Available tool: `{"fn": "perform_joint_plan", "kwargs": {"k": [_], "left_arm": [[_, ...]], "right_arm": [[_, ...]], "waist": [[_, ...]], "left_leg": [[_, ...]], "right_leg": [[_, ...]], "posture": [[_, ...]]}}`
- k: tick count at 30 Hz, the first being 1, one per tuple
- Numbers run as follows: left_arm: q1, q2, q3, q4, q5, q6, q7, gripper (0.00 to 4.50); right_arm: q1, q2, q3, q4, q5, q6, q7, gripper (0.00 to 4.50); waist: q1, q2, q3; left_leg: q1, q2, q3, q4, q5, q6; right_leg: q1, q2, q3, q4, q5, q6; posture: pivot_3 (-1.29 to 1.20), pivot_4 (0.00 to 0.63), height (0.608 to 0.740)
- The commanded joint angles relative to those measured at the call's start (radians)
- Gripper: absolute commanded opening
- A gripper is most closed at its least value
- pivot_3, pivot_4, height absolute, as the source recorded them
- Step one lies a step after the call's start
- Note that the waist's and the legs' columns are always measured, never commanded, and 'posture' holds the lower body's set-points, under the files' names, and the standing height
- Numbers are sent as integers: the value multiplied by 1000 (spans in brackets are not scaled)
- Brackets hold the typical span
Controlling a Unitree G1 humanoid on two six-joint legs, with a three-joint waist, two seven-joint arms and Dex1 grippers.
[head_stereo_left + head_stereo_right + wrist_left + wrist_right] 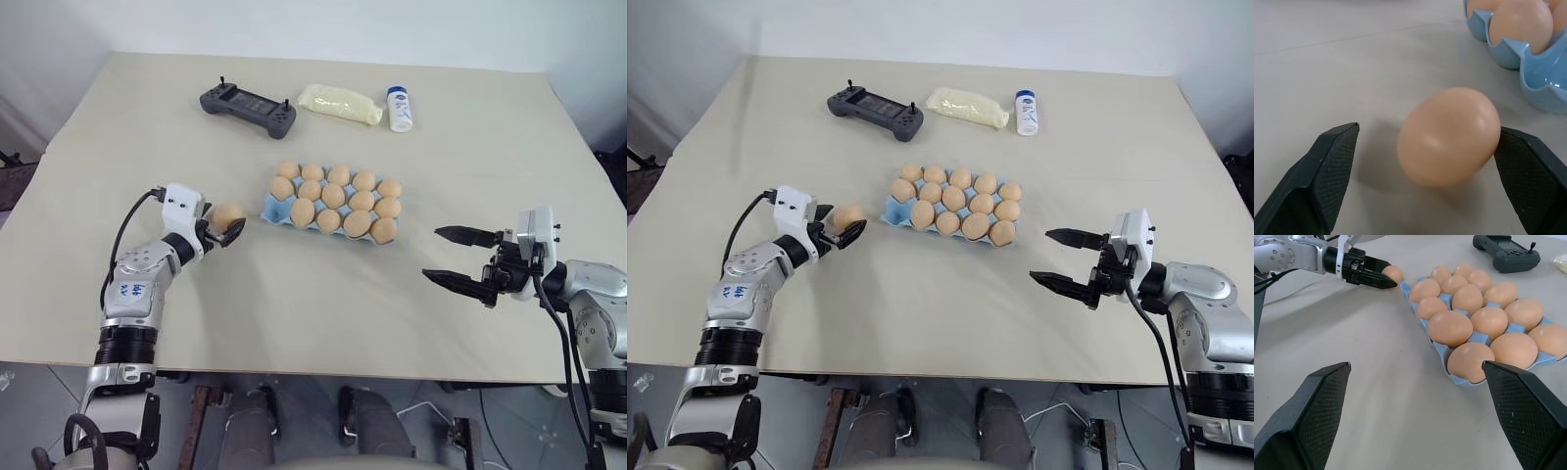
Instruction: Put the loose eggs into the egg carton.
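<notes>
Both of my end effectors are open: the left end effector (227, 228) sits around one loose egg (228, 215) beside the egg carton (271, 206) mid-worktop; right end effector (460, 258) grasps nothing.

Both arms: silver-grey metal shells, black joint rings, white wrist cam housings, black cables looping to wrists. Left forearm (135, 284) w/ blue markings. Pincer fingers (1308, 416) black, textured pads.

Bright, even light; soft shadows; slight blur.
</notes>
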Motion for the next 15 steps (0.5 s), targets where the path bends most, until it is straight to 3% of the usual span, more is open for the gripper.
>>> {"fn": "perform_joint_plan", "kwargs": {"k": [1,4,10,15], "left_arm": [[-38,-5,-10,57,26,-73,-16,4444],[-68,-23,-20,120,36,-108,-21,3811],[-87,-27,-10,148,45,-156,-24,1945],[-128,-12,-6,87,35,-163,-57,1623]], "right_arm": [[-11,-13,-22,-24,15,-1,-4,4500],[-17,-9,-17,-25,15,-1,-7,4500],[-6,-6,-20,-35,17,-3,-13,4500],[10,-7,-35,-41,24,-10,-12,4500]], "waist": [[0,0,0],[0,0,0],[0,0,0],[0,0,0]], "left_leg": [[0,0,0,0,1,2],[0,1,0,0,1,2],[0,1,0,2,1,1],[0,1,0,2,1,2]], "right_leg": [[0,0,0,0,0,0],[0,0,-2,1,0,0],[1,0,-2,1,0,0],[0,0,-2,1,0,0]], "posture": [[0,150,740],[0,150,740],[0,150,740],[0,150,740]]}}
